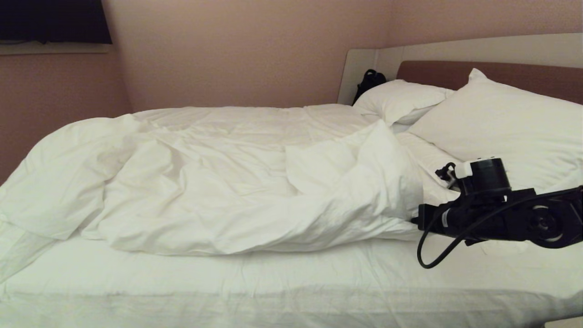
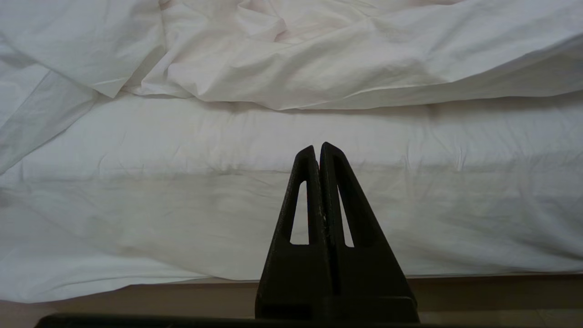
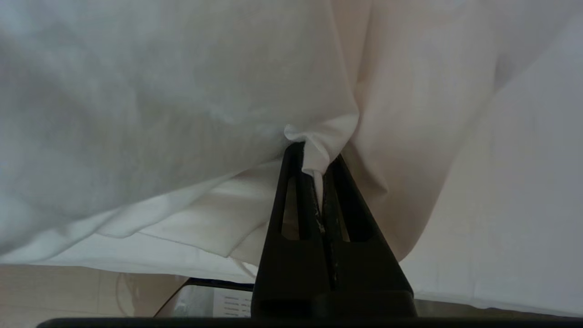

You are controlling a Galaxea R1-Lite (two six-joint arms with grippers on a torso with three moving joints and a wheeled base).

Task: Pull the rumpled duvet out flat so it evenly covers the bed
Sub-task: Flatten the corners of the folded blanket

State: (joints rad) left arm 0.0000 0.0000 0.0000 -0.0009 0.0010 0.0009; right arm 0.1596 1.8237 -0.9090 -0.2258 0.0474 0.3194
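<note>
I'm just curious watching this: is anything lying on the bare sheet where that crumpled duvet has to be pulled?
Nothing visible: the rumpled, puffy white duvet, pinched in the right gripper, faces only a bare strip of white-sheeted bed.

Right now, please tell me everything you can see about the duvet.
The duvet is white, thick and puffy, heavily wrinkled. It lies bunched toward the far side of the bed, leaving the near strip of sheet bare. Its right end reaches the pillows. The right claw is shut on a pinched fold of it.
</note>
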